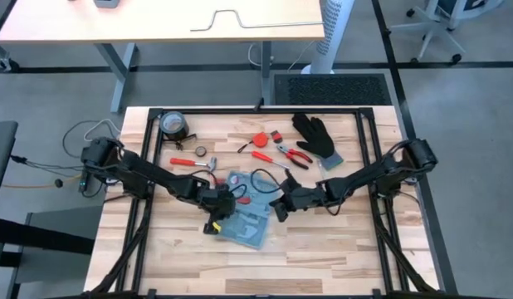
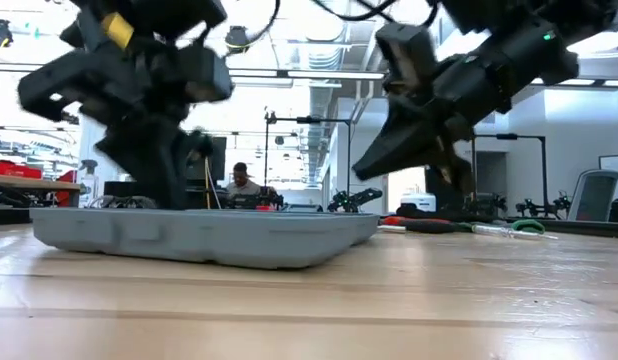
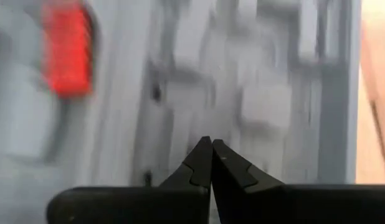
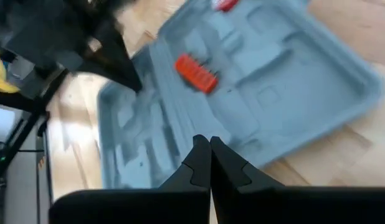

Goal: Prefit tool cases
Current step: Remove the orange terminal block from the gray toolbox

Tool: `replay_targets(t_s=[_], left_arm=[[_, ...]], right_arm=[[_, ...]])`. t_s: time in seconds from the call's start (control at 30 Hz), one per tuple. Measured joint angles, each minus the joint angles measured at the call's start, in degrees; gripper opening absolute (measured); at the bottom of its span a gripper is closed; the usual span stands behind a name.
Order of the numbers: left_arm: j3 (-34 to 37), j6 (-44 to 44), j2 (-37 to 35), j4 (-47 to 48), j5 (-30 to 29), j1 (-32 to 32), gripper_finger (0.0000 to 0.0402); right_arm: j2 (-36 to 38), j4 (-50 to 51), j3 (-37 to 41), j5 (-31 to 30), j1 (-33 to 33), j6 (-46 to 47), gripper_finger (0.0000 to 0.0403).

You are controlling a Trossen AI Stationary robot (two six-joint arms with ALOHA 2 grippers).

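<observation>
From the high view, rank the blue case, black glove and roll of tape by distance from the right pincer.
1. Light-blue plastic tool case, just left of the right pincer.
2. Black glove, toward the table's far right.
3. Roll of tape, far-left corner.

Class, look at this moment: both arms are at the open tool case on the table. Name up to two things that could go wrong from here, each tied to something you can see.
1. Both grippers crowd the tool case: the left gripper is shut right over its moulded slots and the right gripper is shut beside it, so the arms might collide.
2. The red bit holder sits in the tray; a nudge to the case could shake it out.
</observation>
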State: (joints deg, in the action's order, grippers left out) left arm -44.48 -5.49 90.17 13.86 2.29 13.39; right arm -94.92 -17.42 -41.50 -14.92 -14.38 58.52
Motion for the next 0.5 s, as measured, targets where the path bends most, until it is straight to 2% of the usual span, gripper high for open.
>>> replay_targets(t_s=[0.13, 0.2, 0.3, 0.5], left_arm=[[0.02, 3.12, -2.95, -0.38, -8.22, -0.35, 0.0001], [0.04, 3.68, -2.85, -0.85, -9.87, -1.39, 0.0001], [-0.04, 2.68, -1.59, -1.62, -9.77, -4.18, 0.0], [-0.19, 2.07, 1.62, -3.38, -7.58, -9.28, 0.0]], right_arm=[[-6.61, 0.63, -5.72, 2.04, 1.75, -0.61, 0.0003], [-9.75, 0.68, -9.09, 2.69, 2.84, -0.61, 0.0002], [-13.35, 3.14, -13.84, 2.94, 4.07, -0.51, 0.0002], [-15.41, 14.61, -20.1, 3.48, 5.61, -0.52, 0.0001]])
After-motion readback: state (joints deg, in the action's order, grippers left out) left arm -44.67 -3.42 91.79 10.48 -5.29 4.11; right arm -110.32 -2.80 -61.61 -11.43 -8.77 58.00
